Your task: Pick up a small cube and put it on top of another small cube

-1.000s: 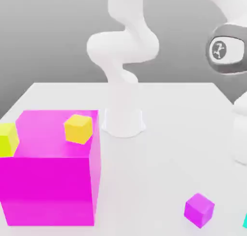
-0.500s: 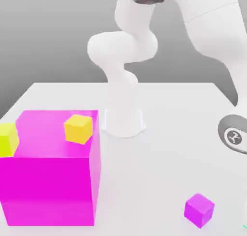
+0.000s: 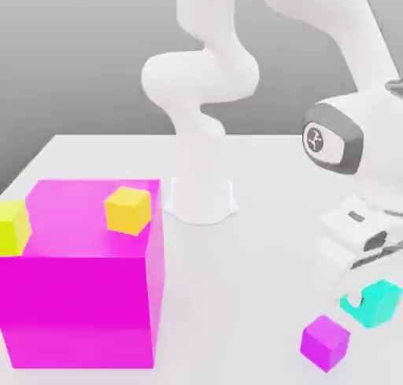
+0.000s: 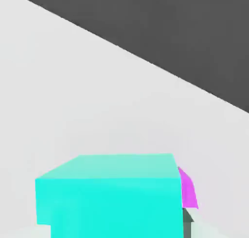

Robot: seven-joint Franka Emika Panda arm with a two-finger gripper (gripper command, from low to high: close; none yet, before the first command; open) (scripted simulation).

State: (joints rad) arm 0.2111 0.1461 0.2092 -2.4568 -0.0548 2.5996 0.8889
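A white robot arm enters from the top of the exterior view and bends down along the right side, its far edge cut off by the frame. The gripper (image 3: 367,290) sits low on the right, and its fingertips are hard to make out because the small teal cube (image 3: 373,302) covers them; the jaws are clamped on that cube, which hangs just above the white table (image 3: 260,249), lifted clear of it. Part of the cube's near face is notched by a finger in front of it. In the hand view the teal cube (image 4: 109,193) fills the lower middle of the frame, cut off at the bottom edge, with a sliver of the small purple cube (image 4: 188,189) peeking out behind its right side. In the exterior view the purple cube (image 3: 324,342) rests on the table just below and left of the held cube. At lower left stands a huge magenta cube (image 3: 79,297), a small yellow cube (image 3: 127,209) on top of it, and a yellow-green cube (image 3: 11,227) at the frame's left edge, partly cropped. A second ago the teal cube was only a sliver at the lower right corner and the hand was higher, with jaws wide.
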